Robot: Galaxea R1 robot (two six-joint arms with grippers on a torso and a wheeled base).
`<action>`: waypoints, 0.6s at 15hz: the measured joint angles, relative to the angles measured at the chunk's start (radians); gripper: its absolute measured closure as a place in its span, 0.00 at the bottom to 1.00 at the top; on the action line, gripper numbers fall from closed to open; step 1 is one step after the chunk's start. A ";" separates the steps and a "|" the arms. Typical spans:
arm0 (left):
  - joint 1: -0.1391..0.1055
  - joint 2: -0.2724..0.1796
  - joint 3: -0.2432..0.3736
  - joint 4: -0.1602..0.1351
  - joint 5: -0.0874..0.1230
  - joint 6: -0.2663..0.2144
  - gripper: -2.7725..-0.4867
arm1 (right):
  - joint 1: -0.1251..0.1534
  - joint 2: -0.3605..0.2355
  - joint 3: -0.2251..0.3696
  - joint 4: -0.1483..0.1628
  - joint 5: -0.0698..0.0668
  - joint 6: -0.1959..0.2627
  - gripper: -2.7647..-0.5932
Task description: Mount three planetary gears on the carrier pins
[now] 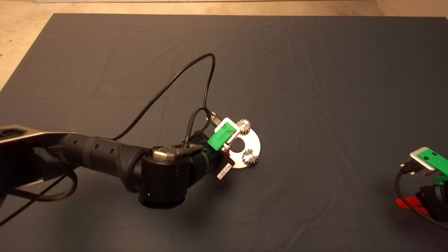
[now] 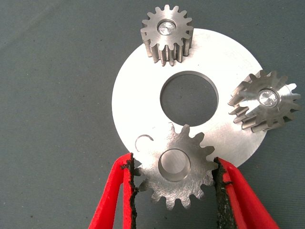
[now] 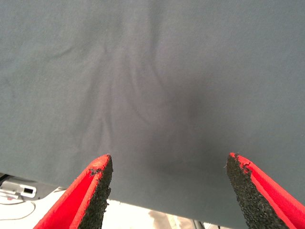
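Left wrist view counts three planetary gears, nearest first: the first gear (image 2: 176,169) sits between the red fingers (image 2: 114,198) of the left gripper (image 2: 175,183), the black pads pressing its teeth from both sides, its centre hole showing no stud, and it overlaps the near rim of the round silver plate (image 2: 138,95). Beyond the plate's central hole, one seated gear (image 2: 167,34) stands at twelve o'clock on its carrier pin, whose bright tip shows in the bore, and another seated gear (image 2: 264,101) stands at about three o'clock, its teeth overhanging the plate's edge. Two pin tips are visible; whether a third lies under the held gear cannot be told. Head view shows the left arm reaching in from nine o'clock over the plate (image 1: 253,143), which lies near the middle of the dark mat (image 1: 315,70) with open cloth on every side. At four o'clock the right gripper (image 3: 169,179) waits at the mat's edge, fingers spread with nothing between them, only wrinkled mat ahead.
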 joint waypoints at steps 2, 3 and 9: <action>0.000 0.000 -0.009 0.000 0.000 0.013 0.87 | 0.000 0.000 0.000 0.000 0.000 0.000 0.46; 0.000 0.000 -0.016 0.000 0.000 0.017 0.87 | 0.000 0.000 0.000 0.000 0.000 0.000 0.46; 0.000 0.000 -0.036 0.000 0.000 0.046 0.87 | 0.000 0.000 0.000 0.000 0.000 0.000 0.46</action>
